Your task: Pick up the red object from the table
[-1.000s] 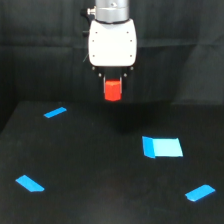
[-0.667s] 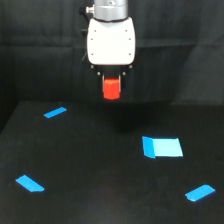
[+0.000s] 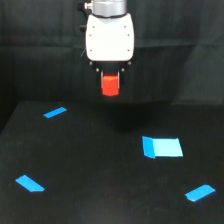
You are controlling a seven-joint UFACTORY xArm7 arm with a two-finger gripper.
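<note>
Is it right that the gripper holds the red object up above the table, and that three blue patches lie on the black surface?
Not quite. The gripper does hold the red object above the table, but the exterior view shows four blue patches, not three: two toward its left, two toward its right.

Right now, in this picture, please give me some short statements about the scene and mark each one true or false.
1. The gripper holds the red object above the table. True.
2. The red object rests on the large blue patch. False: it hangs in the gripper, apart from every patch.
3. Four blue patches lie on the table. True.
4. The largest patch lies on the exterior view's left. False: it lies on the right.
</note>
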